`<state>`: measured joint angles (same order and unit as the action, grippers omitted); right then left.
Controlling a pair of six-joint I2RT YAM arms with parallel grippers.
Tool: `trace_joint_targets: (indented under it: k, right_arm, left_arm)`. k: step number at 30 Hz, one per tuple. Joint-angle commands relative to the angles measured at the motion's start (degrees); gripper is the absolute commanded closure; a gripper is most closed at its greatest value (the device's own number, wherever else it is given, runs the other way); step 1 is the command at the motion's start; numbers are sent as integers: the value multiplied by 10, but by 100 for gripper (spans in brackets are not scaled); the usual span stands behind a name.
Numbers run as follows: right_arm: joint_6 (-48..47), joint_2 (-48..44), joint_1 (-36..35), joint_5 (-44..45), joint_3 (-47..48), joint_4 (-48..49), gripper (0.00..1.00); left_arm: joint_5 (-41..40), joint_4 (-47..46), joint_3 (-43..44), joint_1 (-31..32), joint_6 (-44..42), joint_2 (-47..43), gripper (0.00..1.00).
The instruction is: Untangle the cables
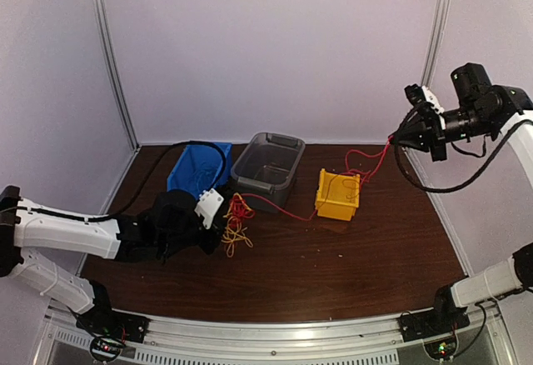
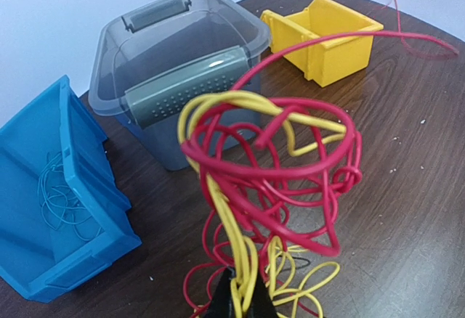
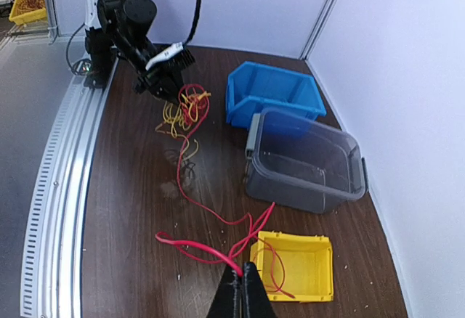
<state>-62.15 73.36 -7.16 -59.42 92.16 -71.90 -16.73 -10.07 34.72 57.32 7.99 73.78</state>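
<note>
A tangle of red and yellow cables [image 1: 237, 219] is lifted off the table's left middle. My left gripper [image 2: 243, 300] is shut on the yellow strands at its base, and red loops [image 2: 270, 125] stand above the fingers. One red cable [image 1: 279, 208] runs from the tangle past the yellow bin [image 1: 337, 196] and up to my right gripper [image 1: 393, 140]. That gripper is raised at the right and shut on the cable. In the right wrist view the right gripper [image 3: 242, 280] pinches the red cable, and a loose end lies in the yellow bin [image 3: 309, 267]. A thin blue cable [image 2: 54, 198] lies in the blue bin.
The blue bin [image 1: 196, 169] stands at the back left, tilted in the left wrist view [image 2: 73, 223]. A grey plastic tub [image 1: 266, 163] sits between it and the yellow bin. A black arm cable arcs over the blue bin. White walls close in the back and sides.
</note>
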Motion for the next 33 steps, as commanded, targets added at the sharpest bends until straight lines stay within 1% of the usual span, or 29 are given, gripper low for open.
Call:
trace_joint_targets:
  k: [1, 5, 8, 9, 10, 12, 13, 15, 16, 19, 20, 21, 23, 24, 27, 28, 30, 33]
  right_arm:
    - [27, 7, -3, -93, 61, -69, 100]
    - [36, -14, -3, -54, 24, -53, 100]
    - [33, -28, -3, 1, -42, -40, 100]
    - [29, -31, -4, 24, -66, -35, 97]
    - [22, -33, -4, 53, -100, -28, 91]
    - [24, -33, -4, 115, -146, 1, 60]
    - [25, -32, -4, 142, -166, 19, 52]
    - [53, -29, -7, 160, -189, 68, 41]
    - [79, -27, -18, 163, -194, 103, 39]
    - [163, -8, -86, 192, -195, 209, 37]
    - [184, 2, -115, 215, -192, 239, 37]
    - [209, 15, -139, 219, -189, 275, 38]
    - [269, 45, -169, 175, -188, 344, 40]
    - [296, 65, -178, 142, -187, 374, 40]
    - [380, 136, -193, 61, -173, 455, 43]
    - [396, 161, -198, 39, -162, 464, 44]
    - [406, 212, -207, -16, -135, 447, 47]
    - [399, 255, -236, -83, -115, 415, 46]
  left_arm:
    - [-26, -30, 13, -6, -20, -2, 99]
    - [-9, -28, 2, -6, -35, -31, 99]
    - [19, -33, -10, -6, -48, -46, 99]
    - [31, -34, -12, -6, -53, -49, 99]
    - [46, -35, -12, -6, -57, -49, 99]
    - [64, -35, -11, -7, -60, -45, 99]
    - [71, -37, -9, -6, -60, -41, 99]
    - [94, -44, -7, -6, -58, -31, 99]
    - [108, -48, -3, -6, -56, -25, 99]
    - [149, -54, 15, -7, -49, -3, 99]
    - [158, -55, 21, -6, -47, 5, 99]
    - [163, -56, 26, -7, -44, 11, 99]
    - [167, -65, 30, -6, -41, 15, 99]
    - [187, -72, 29, -6, -40, 14, 99]
    - [207, -94, 19, -4, -43, 4, 98]
    - [208, -98, 18, -2, -46, -1, 97]
    - [205, -101, 17, -1, -50, -9, 97]
    - [198, -98, 22, -1, -57, -16, 97]
